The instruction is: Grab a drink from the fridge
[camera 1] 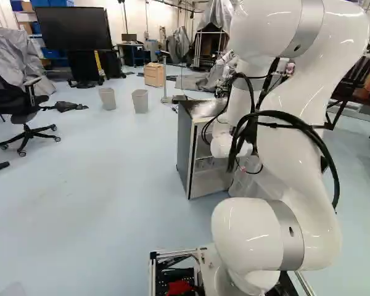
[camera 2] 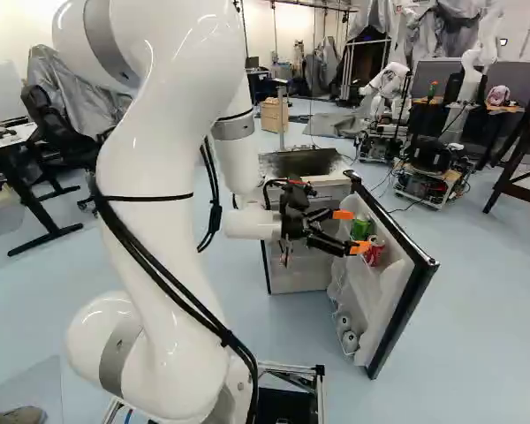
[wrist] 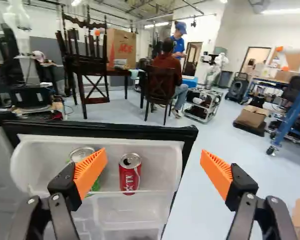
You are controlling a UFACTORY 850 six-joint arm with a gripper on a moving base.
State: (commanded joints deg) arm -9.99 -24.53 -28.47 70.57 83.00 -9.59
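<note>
The gripper (camera 2: 348, 231) reaches over the fridge door's inner side in the right base view. Its two fingers stand wide apart in the wrist view, the gripper (wrist: 154, 172) holding nothing. A red can (wrist: 130, 173) stands upright in the door shelf (wrist: 157, 189), ahead of the gap between the fingers. Beside it, a green can (wrist: 83, 156) is partly hidden behind one finger. The same red can (camera 2: 374, 251) and green can (camera 2: 360, 229) show close to the fingertips in the right base view. The fridge (camera 1: 194, 148) has its door (camera 2: 406, 291) swung open.
More cans (camera 2: 349, 341) lie in the door's lower shelf. The door's black edge (wrist: 105, 129) runs behind the cans. Another robot (camera 2: 387, 93) stands farther back, near a moving base (camera 2: 435, 181). Stacked chairs (wrist: 87, 65) and a cardboard box (wrist: 252, 117) are beyond the door.
</note>
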